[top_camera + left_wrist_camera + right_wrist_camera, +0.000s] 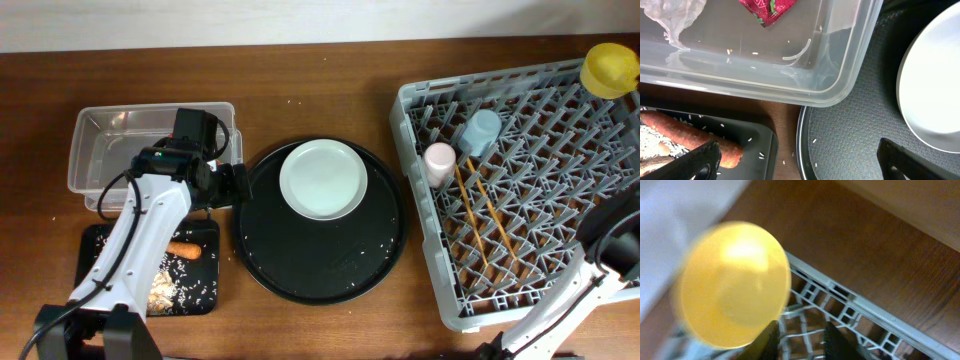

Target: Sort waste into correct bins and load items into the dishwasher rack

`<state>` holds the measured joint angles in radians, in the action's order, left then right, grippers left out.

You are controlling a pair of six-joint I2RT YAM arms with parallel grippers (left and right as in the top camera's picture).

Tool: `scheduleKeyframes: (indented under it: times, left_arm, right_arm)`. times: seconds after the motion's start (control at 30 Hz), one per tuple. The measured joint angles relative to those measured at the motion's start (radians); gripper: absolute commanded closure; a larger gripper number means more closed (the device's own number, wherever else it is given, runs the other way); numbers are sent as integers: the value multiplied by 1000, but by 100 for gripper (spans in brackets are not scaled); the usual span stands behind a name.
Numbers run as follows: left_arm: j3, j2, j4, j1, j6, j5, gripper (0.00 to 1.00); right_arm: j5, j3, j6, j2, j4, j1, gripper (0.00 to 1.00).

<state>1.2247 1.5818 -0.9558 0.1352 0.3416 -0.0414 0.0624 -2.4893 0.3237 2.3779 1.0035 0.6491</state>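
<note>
My left gripper (pixel 228 185) (pixel 800 165) is open and empty, low over the gap between the shallow black tray (pixel 90 250) (pixel 760 135) and the round black tray. The carrot stick (pixel 185 250) (pixel 690 135) and food scraps with white crumbs (pixel 165 285) lie in the shallow tray. The clear tub (pixel 80 150) (pixel 850 65) holds a red wrapper (pixel 767 10) and white tissue (pixel 675 15). The grey-green plate (pixel 322 178) (pixel 935 85) sits on the round tray. The rack (pixel 410 130) (pixel 850 310) holds the pink cup (pixel 439 160), blue cup (pixel 480 132) and chopsticks (pixel 485 215). The yellow bowl (pixel 610 68) (pixel 735 285) is at its far right corner, blurred, beside my right gripper (pixel 802 340), whose fingers are apart.
The large round black tray (pixel 300 260) (pixel 850 130) lies between the bins and the rack, with scattered rice grains. The right arm (pixel 615 235) reaches over the rack's right side. Bare wooden table runs along the back and front left.
</note>
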Motion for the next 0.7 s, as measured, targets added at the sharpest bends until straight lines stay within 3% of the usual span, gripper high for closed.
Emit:
scheduleKeyframes:
  times: [0.2,0.43,0.53,0.67,0.7]
  left_arm:
    - [0,0,0,0,0,0,1]
    - [0,0,0,0,0,0,1]
    - [0,0,0,0,0,0,1]
    - [0,0,0,0,0,0,1]
    - [0,0,0,0,0,0,1]
  right_arm:
    - [78,-5,93,-11,-87,9,42]
    - [73,-5,100,130,-112,4,43]
    - [70,3,102,135,-132,2,61]
    - [70,3,110,135,-137,-18,62]
    - [70,4,110,135,-137,-24,67]
